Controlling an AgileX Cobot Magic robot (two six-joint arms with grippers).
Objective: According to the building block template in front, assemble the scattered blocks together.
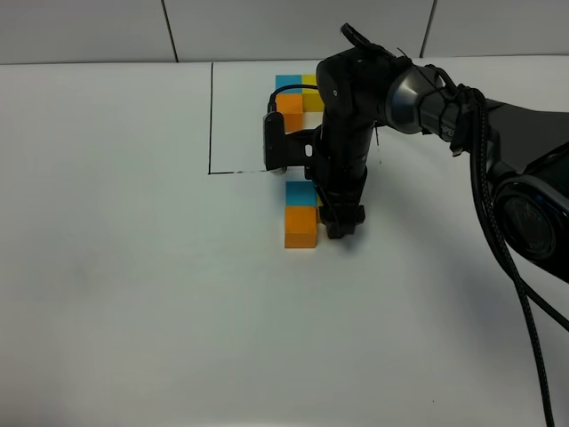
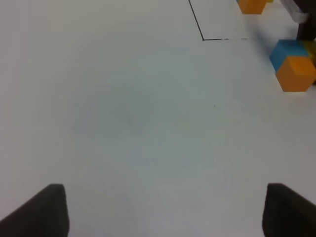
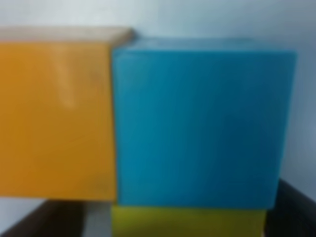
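Exterior high view: orange block nearest, touching the blue block behind it, right gripper lowered just beside them, grip state unclear. Farther back, template inside the black outline. Left gripper spread open over bare table.
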